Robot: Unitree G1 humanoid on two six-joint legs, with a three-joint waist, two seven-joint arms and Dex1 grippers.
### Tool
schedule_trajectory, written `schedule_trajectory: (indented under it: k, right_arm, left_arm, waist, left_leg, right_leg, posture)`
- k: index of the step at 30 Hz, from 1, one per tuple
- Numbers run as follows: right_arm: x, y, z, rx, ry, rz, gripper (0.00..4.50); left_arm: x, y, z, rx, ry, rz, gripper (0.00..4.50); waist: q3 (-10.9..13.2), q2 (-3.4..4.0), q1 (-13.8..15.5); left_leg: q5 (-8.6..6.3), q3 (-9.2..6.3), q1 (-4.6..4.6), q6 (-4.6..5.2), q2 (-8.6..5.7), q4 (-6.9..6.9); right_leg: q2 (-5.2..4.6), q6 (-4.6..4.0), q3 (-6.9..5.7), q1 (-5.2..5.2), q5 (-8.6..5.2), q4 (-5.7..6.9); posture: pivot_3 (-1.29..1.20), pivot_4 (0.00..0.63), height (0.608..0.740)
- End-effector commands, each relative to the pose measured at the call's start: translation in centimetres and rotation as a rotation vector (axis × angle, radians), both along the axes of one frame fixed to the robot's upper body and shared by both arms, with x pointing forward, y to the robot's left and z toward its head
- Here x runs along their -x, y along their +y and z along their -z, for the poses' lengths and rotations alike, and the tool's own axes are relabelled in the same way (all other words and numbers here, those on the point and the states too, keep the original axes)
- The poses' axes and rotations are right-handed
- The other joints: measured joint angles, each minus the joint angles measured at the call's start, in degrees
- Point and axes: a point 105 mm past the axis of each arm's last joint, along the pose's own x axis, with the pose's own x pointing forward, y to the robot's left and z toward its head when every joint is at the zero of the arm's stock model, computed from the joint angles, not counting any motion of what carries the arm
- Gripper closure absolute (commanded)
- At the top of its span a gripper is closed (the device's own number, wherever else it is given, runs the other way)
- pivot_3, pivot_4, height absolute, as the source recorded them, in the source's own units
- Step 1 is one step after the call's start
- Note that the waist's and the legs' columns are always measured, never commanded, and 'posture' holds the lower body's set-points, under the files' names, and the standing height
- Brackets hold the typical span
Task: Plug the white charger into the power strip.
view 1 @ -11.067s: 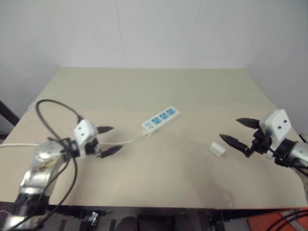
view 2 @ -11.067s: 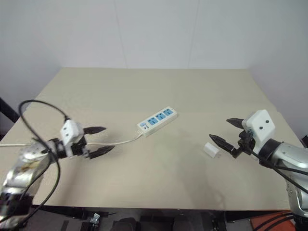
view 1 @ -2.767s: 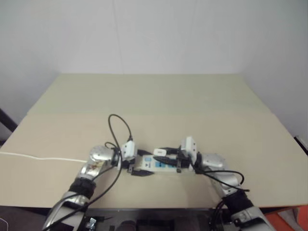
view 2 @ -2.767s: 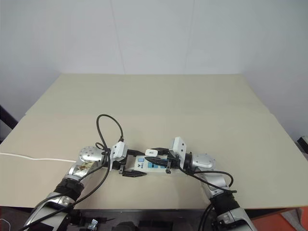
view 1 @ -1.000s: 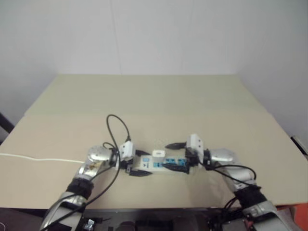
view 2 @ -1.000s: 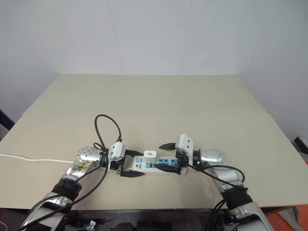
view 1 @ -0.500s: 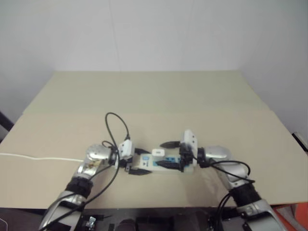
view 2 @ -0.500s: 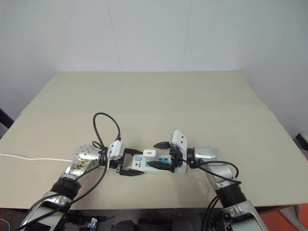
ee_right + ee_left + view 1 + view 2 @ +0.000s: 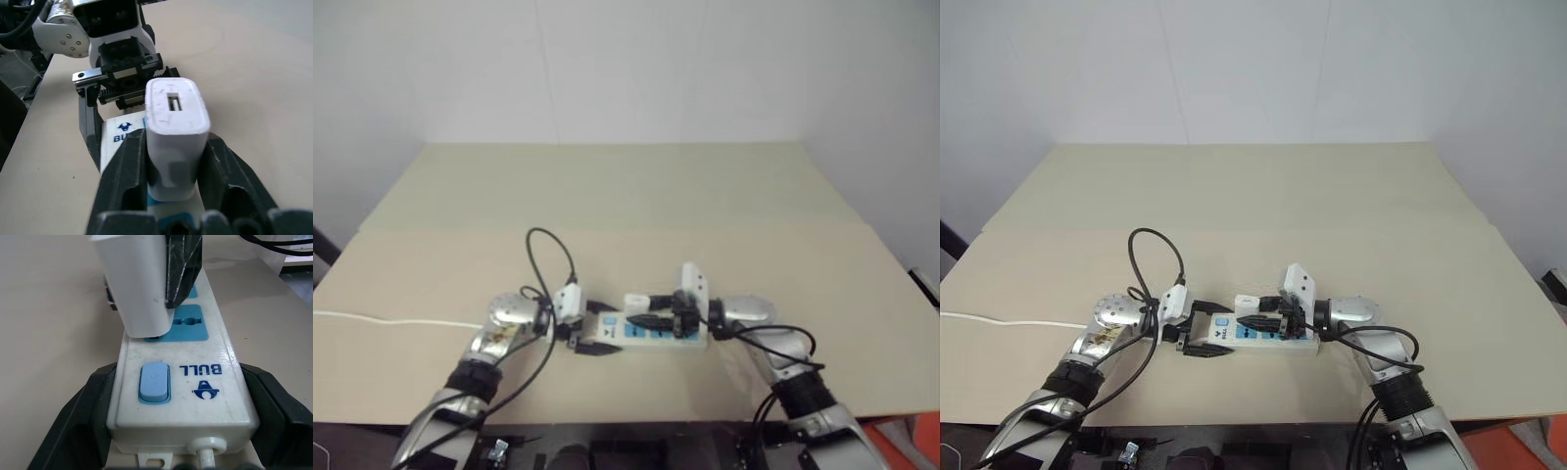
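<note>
Left wrist view: one charger, one strip.

Big tan table, flat top, reaches back to white wall. Power strip lies flat on table near front edge. Thin white cord lies on table by left edge. Rest of top bare.

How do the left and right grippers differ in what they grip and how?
The left gripper has its jaws wide around the switch end of the long white power strip. The right gripper has its jaws narrow, shut on the small white boxy charger standing in a blue socket. Both have black fingers.
</note>
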Motion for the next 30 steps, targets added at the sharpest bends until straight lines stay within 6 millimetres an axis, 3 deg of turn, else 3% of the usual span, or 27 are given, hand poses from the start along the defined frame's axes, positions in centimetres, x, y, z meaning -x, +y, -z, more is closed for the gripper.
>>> schedule_trajectory:
  k: [1, 8, 17, 30]
  right_arm:
    - [0.6, -0.1, -1.7, -0.021, -0.068, -0.029, 3.36]
    - [1.3, 0.3, -1.2, 0.051, -0.079, -0.089, 3.36]
    - [1.4, -0.1, 2.9, 0.197, 0.036, -0.093, 3.36]
    - [2.0, -2.3, 6.7, 0.240, 0.163, 0.022, 3.36]
  left_arm:
    - [0.0, 0.9, 0.8, -0.046, 0.018, -0.021, 1.20]
    - [-0.1, 1.0, 0.9, -0.053, 0.017, -0.024, 1.20]
    - [-0.2, 1.1, 0.9, -0.055, 0.009, -0.031, 1.20]
    - [-0.3, 1.4, 0.8, -0.063, 0.006, -0.039, 1.20]
  waist:
    - [0.0, 0.01, 0.0]
    - [0.1, 0.02, 0.2]
    - [0.1, 0.02, 0.2]
    - [0.0, -0.02, 0.2]
  left_leg:
    - [0.00, 0.00, -0.01, 0.00, 0.00, 0.00]
    - [0.00, 0.00, -0.07, 0.00, -0.03, -0.02]
    - [0.00, 0.01, 0.02, 0.00, -0.02, -0.02]
    - [0.00, 0.01, 0.04, 0.00, -0.03, -0.03]
  right_leg:
    - [0.00, 0.00, 0.00, -0.02, 0.00, 0.00]
    - [-0.04, 0.00, -0.01, -0.06, 0.00, -0.06]
    - [-0.03, 0.00, -0.01, 0.01, 0.00, -0.05]
    - [-0.03, 0.01, -0.01, 0.05, -0.01, -0.09]
  posture:
    - [0.00, 0.150, 0.740]
    - [0.00, 0.150, 0.740]
    - [0.00, 0.150, 0.740]
    - [0.00, 0.150, 0.740]
